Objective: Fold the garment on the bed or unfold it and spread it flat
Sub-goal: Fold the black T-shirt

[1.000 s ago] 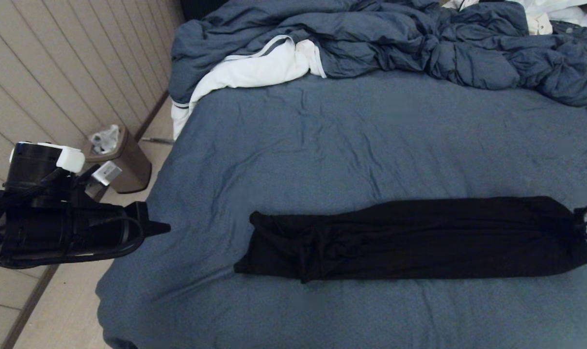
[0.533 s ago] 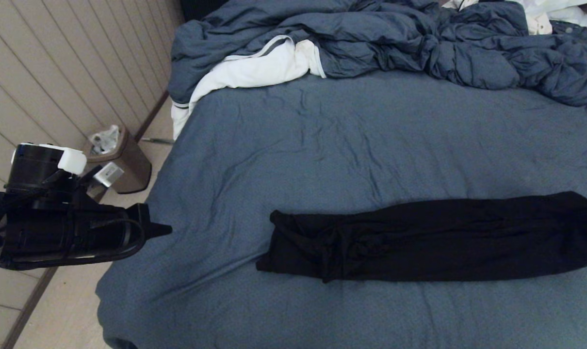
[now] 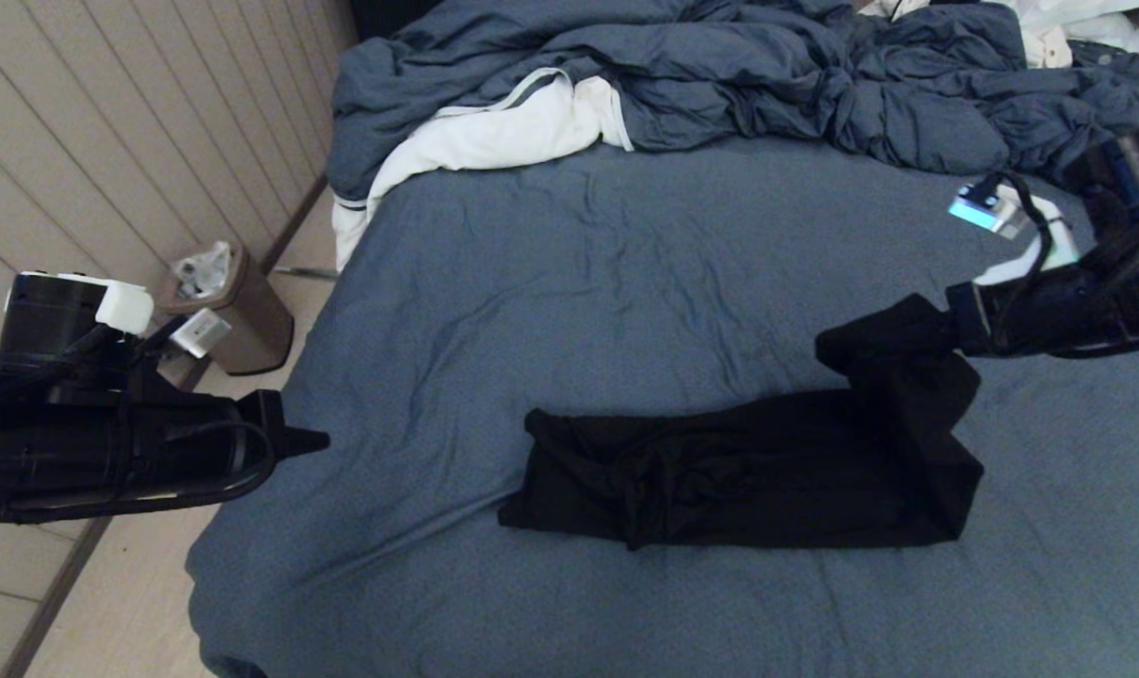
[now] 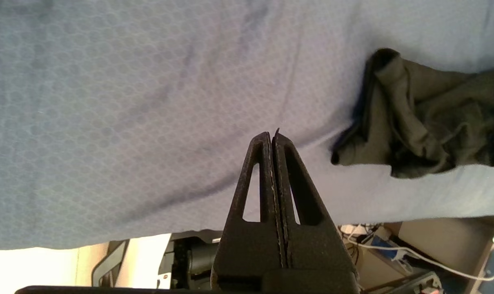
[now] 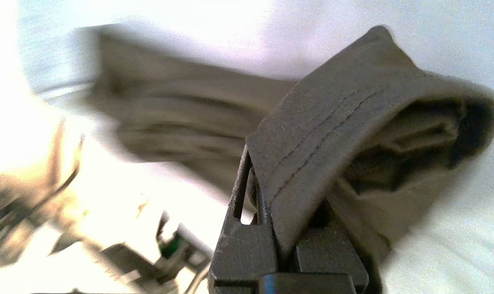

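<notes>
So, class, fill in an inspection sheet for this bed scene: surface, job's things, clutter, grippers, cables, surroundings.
Surface: bed with a blue-grey sheet, lightly creased.
Job's things: black garment folded into a long strip, its right end lifted off the sheet.
Clutter: bunched blue-grey duvet and white cloth at the far end.
Grippers: right gripper shut on the garment's hemmed end, above the bed; left gripper shut, empty, parked beside the bed's left edge.
Cables: black cable looping on the right arm.
Surroundings: waste bin on the floor, panelled wall on the left.
</notes>
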### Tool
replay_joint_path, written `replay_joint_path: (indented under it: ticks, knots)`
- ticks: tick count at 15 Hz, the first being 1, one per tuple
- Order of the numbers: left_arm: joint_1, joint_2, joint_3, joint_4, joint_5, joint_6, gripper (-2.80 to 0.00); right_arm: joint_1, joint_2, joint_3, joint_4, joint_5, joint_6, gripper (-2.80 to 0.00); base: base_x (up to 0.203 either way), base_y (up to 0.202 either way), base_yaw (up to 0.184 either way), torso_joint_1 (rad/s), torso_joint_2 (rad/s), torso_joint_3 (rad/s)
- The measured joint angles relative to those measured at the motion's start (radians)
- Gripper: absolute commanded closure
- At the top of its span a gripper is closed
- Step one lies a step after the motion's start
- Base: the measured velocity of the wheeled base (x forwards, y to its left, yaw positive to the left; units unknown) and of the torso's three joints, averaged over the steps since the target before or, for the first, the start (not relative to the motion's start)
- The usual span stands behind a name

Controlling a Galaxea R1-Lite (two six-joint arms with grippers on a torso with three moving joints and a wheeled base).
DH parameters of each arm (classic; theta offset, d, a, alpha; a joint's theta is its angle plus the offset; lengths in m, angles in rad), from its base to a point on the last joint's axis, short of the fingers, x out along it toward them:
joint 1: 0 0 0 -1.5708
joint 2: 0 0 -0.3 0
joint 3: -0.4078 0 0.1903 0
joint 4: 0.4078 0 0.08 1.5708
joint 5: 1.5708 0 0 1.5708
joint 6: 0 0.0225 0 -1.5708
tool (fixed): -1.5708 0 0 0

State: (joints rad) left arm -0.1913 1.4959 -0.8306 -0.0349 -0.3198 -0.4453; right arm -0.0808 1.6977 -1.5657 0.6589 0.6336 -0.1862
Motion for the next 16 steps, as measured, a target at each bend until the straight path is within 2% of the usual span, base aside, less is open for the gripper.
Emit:
replay_joint_path:
  ticks: [3,6,8,10,14,15,16]
  knots:
    - [-0.001,-0.007,0.002,0.001,-0.003,0.0,0.0,0.248,0.028,-0.155,0.064,-0.077,0.068,0.0,0.0,0.0,0.0,0.0,0.0,0.0]
    - [-0.001,-0.016,0.002,0.0,-0.003,0.001,0.0,0.421,0.127,-0.311,0.101,-0.127,0.116,0.0,0.0,0.0,0.0,0.0,0.0,0.0]
    - [0.0,-0.019,0.002,0.0,-0.003,0.002,0.0,0.516,0.192,-0.365,0.116,-0.143,0.122,0.0,0.0,0.0,0.0,0.0,0.0,0.0]
    - [0.0,-0.02,0.002,0.0,-0.003,0.003,0.0,0.591,0.242,-0.381,0.119,-0.172,0.121,0.0,0.0,0.0,0.0,0.0,0.0,0.0]
    - [0.0,-0.016,0.002,-0.001,-0.005,0.002,0.0,0.659,0.306,-0.389,0.088,-0.241,0.12,0.0,0.0,0.0,0.0,0.0,0.0,0.0]
    - [0.0,-0.014,0.002,-0.001,-0.005,0.002,0.0,0.67,0.318,-0.39,0.074,-0.252,0.122,-2.8,0.0,0.0,0.0,0.0,0.0,0.0]
    - [0.0,-0.012,0.003,0.0,-0.005,0.002,0.0,0.679,0.327,-0.39,0.069,-0.256,0.124,-2.8,0.0,0.0,0.0,0.0,0.0,0.0]
